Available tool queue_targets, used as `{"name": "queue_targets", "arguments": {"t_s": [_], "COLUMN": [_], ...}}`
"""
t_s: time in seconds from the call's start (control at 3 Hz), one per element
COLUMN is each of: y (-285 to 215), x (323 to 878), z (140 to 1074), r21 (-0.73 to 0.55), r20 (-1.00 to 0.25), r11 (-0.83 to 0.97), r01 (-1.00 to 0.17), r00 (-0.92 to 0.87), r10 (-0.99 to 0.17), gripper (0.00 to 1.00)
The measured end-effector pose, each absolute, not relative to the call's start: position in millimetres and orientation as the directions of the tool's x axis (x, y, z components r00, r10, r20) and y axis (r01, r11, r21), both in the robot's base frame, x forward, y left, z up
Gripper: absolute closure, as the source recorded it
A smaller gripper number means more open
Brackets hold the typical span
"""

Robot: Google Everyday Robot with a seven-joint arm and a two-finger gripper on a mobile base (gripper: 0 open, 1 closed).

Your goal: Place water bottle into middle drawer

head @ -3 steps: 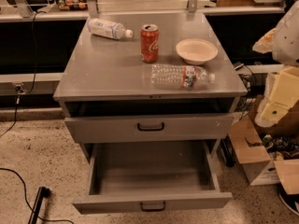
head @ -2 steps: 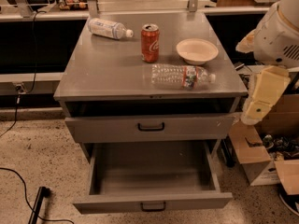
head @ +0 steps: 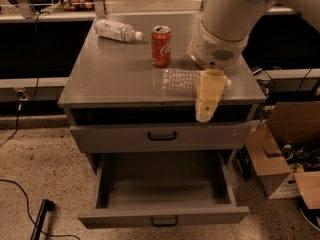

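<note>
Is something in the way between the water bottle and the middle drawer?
Nothing visible is. The water bottle lies on the cabinet top near its front edge, the middle drawer stands open below, and the end effector hangs at the bottle's cap end.

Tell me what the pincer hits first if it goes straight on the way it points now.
The pincer points down over the front of the tabletop. Its line probably meets the water bottle first, or else the bare tabletop beside it; depth is unclear.
</note>
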State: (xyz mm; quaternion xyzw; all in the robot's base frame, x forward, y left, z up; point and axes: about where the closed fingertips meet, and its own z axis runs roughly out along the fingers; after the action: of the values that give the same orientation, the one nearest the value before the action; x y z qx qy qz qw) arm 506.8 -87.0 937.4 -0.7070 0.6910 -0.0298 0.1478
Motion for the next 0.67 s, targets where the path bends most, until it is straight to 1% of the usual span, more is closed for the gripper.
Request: {"name": "queue_targets", "arguments": {"t_s": [0.33, 0.67], "y": [-60, -59], "x": [542, 578], "z": [924, 906], "r21": [-0.243, -0.220], "r20": [-0.140, -0.153], "r11": [-0.055, -0.050], "r01": [-0.968, -0.974], "r00": [0.091, 0.085], "r10": [-0.986, -0.985], "gripper": [0.00, 0.00]}}
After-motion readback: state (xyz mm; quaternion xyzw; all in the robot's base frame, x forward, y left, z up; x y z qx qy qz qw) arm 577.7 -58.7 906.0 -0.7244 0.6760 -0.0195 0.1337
